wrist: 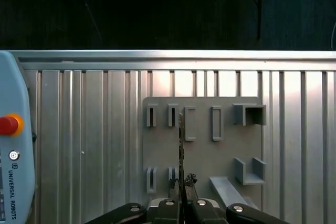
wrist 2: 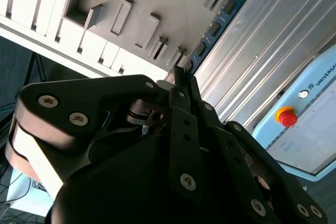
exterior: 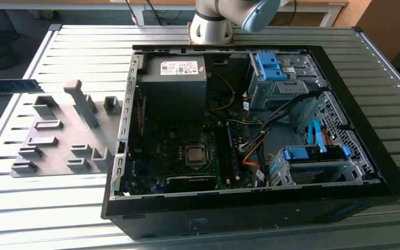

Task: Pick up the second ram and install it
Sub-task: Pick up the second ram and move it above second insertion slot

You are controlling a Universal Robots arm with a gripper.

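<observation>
Hand [wrist 2: 181, 77] is being held clamped on the second ram [wrist 2: 214, 25]; its long axis is being carried straight ahead of the hand, over the grey slotted plate [wrist: 202, 156].

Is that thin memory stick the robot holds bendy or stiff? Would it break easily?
Probably stiff: the second ram juts straight from the tool without drooping. Likely light, since it looks very thin edge-on in the first wrist view. Possibly fragile, with bare chips along its face.
</observation>
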